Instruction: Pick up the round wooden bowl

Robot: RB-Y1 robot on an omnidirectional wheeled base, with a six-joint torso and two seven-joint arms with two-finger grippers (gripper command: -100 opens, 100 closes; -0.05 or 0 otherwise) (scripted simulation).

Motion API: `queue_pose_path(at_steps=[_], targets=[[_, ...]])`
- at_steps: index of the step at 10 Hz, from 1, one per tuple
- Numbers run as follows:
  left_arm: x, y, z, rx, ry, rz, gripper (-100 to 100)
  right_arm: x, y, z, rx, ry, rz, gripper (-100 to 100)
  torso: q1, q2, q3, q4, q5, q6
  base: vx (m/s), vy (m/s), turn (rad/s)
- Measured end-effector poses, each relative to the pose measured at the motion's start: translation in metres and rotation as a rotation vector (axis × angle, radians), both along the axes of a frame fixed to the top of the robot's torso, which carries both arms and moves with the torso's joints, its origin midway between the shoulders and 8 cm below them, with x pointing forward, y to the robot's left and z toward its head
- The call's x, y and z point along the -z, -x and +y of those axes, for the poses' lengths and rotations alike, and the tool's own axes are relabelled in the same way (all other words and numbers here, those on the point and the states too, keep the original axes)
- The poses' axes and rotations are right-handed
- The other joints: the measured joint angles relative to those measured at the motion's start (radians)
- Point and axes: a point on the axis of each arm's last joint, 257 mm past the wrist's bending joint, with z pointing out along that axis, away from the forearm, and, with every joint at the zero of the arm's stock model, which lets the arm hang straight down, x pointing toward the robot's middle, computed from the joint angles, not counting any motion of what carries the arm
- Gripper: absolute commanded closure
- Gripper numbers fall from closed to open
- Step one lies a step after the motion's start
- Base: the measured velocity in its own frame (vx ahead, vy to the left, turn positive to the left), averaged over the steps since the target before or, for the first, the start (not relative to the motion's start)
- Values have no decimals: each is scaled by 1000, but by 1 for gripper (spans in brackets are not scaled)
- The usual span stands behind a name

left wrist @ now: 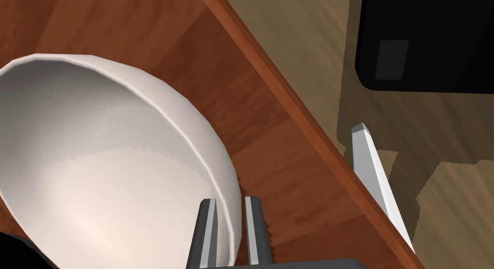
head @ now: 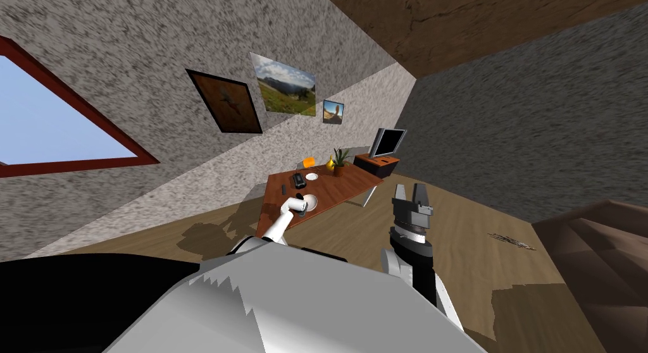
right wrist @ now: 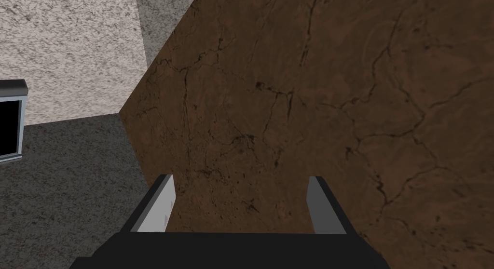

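A round white bowl (left wrist: 96, 174) sits on the reddish-brown table (left wrist: 270, 136), close to its near edge. My left gripper (left wrist: 230, 203) is shut on the bowl's rim, one finger (left wrist: 208, 232) inside the bowl and the other outside against its wall. In the head view the bowl (head: 311, 202) shows as a small pale disc with my left gripper (head: 301, 206) at its near side. My right gripper (head: 409, 194) is raised over the floor to the right of the table, and in the right wrist view the right gripper (right wrist: 239, 203) stands open with nothing in it.
Farther back on the table (head: 342, 185) lie a dark object (head: 297, 179), a small white dish (head: 312, 176), an orange thing (head: 308, 162) and a potted plant (head: 340, 161). A monitor (head: 387, 142) stands on a low cabinet behind. A white table leg (left wrist: 376, 174) runs below the edge.
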Motion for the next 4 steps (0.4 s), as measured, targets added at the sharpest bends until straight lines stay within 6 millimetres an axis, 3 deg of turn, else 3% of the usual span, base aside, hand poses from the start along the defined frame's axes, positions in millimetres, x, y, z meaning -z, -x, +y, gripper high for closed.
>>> queue_pose_path(at_steps=[3,4], targets=[[-15,-4,0,4,0,-3,100,0,0,0,0,0,0,0,-1,4,3,1,-1,0,-34,-1,8],[-15,-3,0,4,0,0,0,0,0,0,0,0,0,0,-1,3,2,1,0,0,0,0,0]])
